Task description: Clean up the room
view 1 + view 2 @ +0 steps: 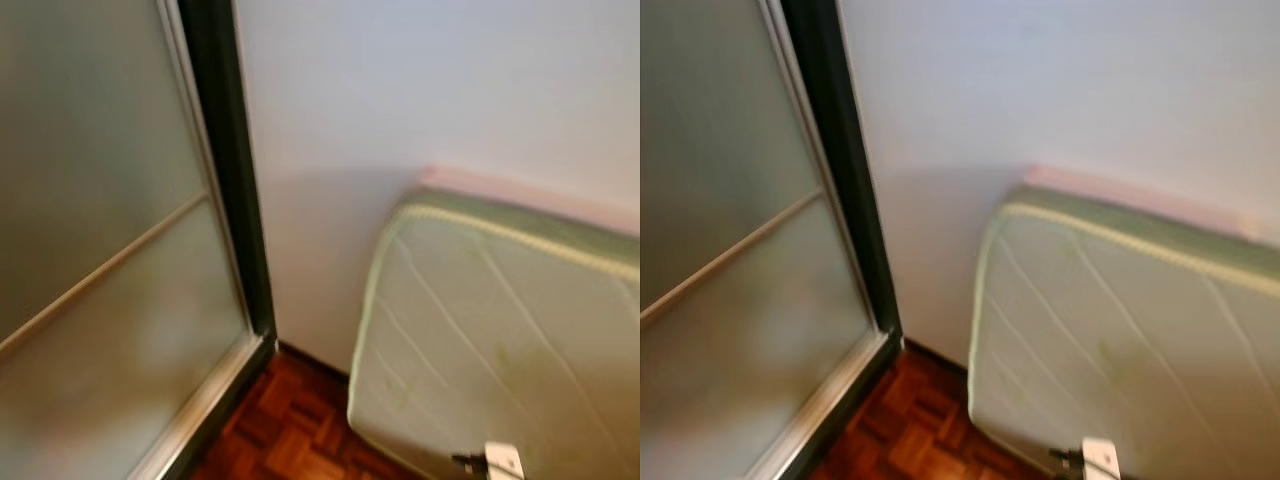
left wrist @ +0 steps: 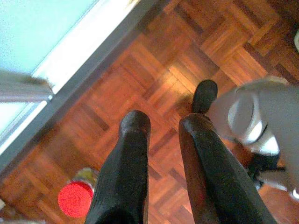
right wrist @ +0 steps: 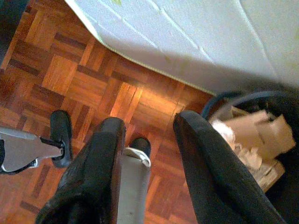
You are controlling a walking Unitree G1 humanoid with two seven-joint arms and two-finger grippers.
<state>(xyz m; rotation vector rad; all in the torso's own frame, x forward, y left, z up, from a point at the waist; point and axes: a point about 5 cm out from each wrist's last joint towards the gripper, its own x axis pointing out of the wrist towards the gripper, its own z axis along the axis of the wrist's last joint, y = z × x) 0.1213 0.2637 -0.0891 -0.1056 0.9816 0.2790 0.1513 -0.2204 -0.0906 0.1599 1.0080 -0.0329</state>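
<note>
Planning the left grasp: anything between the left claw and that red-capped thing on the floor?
Nothing visible does. The left claw hangs open above the parquet; the red-capped item sits on the floor beside it, bare wood between. Right claw idle.

mattress leaning on white wall | frosted sliding door with dark frame | parquet floor beneath
</note>
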